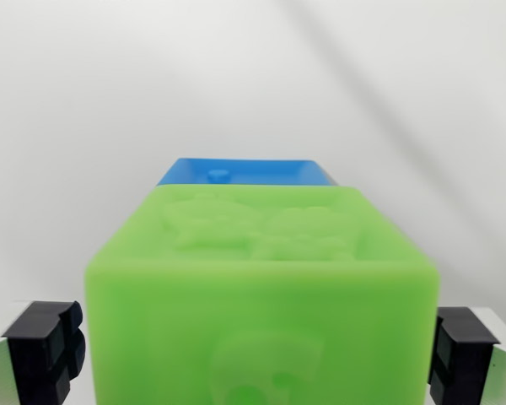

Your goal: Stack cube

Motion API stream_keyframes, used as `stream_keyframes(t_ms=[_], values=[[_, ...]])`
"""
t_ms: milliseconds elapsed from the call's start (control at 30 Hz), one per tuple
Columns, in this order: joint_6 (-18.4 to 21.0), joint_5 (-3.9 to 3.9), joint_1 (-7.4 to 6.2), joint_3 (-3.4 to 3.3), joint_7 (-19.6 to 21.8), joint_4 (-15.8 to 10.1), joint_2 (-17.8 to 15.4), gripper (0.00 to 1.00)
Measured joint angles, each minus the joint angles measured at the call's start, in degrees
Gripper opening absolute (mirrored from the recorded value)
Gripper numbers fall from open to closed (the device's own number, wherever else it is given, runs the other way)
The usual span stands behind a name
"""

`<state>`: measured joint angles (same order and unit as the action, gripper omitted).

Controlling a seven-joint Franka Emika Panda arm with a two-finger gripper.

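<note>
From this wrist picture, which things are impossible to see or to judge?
- Blue cube: only its top strip shows; the green cube hides the rest.
- Whether green rests on blue: contact hidden.
- Green cube's bottom: cut by the lower edge.
- Finger pads: grip contact unclear, partly cut by the frame.

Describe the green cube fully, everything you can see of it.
The green cube fills the lower middle of the wrist view, close to the camera. It looks like slightly translucent, matte plastic with rounded edges. Its top face carries raised relief shapes, too blurred to identify; the near face shows a faint embossed figure. It sits squarely between the black fingertip pads of the gripper, which flank its sides. Behind it a blue cube shows partly; contact between them cannot be told.
</note>
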<state>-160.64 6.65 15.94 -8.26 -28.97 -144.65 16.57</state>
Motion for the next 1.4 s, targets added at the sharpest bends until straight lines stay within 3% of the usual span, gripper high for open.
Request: stream_keyframes(t_ms=[400, 600, 933, 1400], values=[[0.12, -0.02, -0.04, -0.03, 0.03, -0.02, -0.11, 1.0], [1.1, -0.41, -0.26, -0.36, 0.32, -0.17, -1.4, 1.0], [4.3, -2.08, -0.75, -1.2, 1.44, -0.58, -5.14, 1.0], [11.74, -5.4, -0.87, -1.82, 3.83, -0.77, -13.05, 1.0]])
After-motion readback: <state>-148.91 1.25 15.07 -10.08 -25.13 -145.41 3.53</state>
